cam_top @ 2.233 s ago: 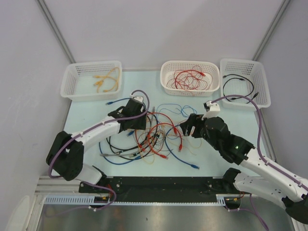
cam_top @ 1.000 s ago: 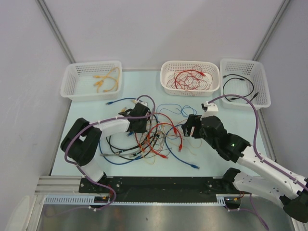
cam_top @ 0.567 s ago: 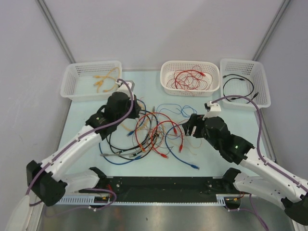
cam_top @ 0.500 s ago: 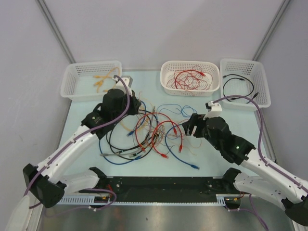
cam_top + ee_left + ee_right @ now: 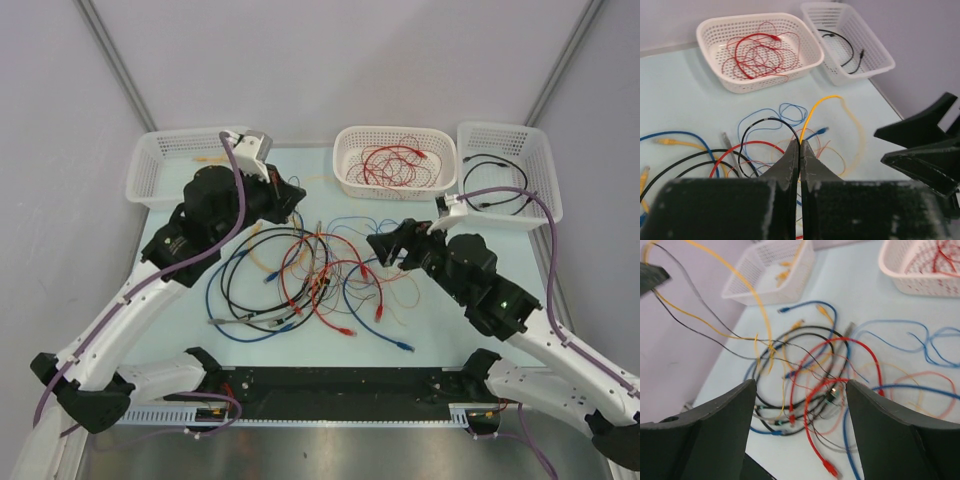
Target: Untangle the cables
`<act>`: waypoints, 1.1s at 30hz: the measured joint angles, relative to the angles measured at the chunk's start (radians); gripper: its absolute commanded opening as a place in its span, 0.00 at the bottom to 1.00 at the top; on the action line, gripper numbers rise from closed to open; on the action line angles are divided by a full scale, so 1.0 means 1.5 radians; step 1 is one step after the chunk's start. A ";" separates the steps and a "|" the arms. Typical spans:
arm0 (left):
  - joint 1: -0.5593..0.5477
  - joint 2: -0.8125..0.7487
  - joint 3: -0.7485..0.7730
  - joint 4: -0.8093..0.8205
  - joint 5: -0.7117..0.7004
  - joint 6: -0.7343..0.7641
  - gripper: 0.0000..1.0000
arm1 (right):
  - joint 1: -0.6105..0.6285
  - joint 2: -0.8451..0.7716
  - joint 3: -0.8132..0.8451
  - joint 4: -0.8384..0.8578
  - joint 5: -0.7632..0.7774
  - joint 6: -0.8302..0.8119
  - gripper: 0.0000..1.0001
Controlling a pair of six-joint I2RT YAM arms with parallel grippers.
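The tangle of thin red, blue, black and yellow cables (image 5: 310, 275) lies nearest the arm bases. Just right of that tangle, the right gripper (image 5: 385, 247) hangs with fingers spread. Beyond the tangle's left side, the left gripper (image 5: 292, 197) pinches one thin yellow cable (image 5: 815, 107) and one thin black cable.

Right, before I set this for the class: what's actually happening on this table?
Cable untangling, mid-job: a tangle of coloured cables lies in front of the robot. The left end effector is shut on a thin yellow cable and a thin black one, holding them up above the pile. The right end effector hangs open over the tangle, gripping nothing. White baskets at the back hold yellow, red and black cables.
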 measured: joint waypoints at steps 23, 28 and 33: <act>-0.058 -0.003 -0.065 0.030 0.050 0.003 0.00 | -0.077 0.138 0.034 0.319 -0.226 0.175 0.68; -0.061 -0.010 -0.066 0.030 0.050 0.003 0.00 | -0.078 0.138 0.034 0.308 -0.232 0.161 0.68; -0.062 -0.010 -0.070 0.031 0.050 0.004 0.00 | -0.077 0.123 0.034 0.293 -0.231 0.137 0.69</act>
